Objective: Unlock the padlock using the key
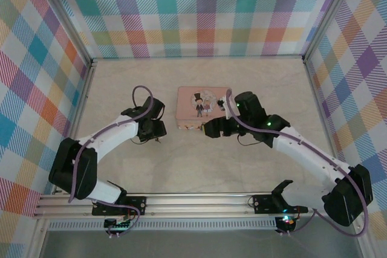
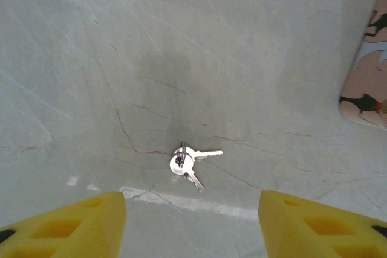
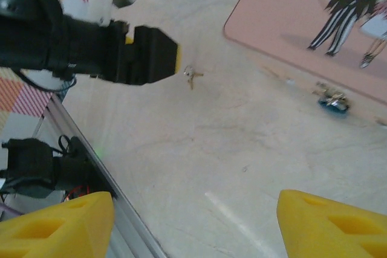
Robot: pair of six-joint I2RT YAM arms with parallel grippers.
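The key (image 2: 187, 161), two small silvery keys on one ring, lies flat on the table just ahead of my left gripper (image 2: 192, 222). That gripper's yellow fingers stand apart with nothing between them. In the right wrist view the key (image 3: 192, 77) lies just past the left gripper's yellow-tipped finger (image 3: 151, 55). The padlock (image 3: 334, 102), tiny and bluish, rests on the table against the near edge of the pink tin (image 3: 302, 22). My right gripper (image 3: 193, 222) hovers open over bare table, short of the padlock. From above, the left gripper (image 1: 152, 130) and right gripper (image 1: 210, 129) face each other.
The pink tin (image 1: 203, 107) with a cartoon couple sits at the middle of the table; its corner (image 2: 367, 77) shows to the right of the key. Plaid walls close in three sides. A metal rail (image 1: 199, 200) runs along the near edge.
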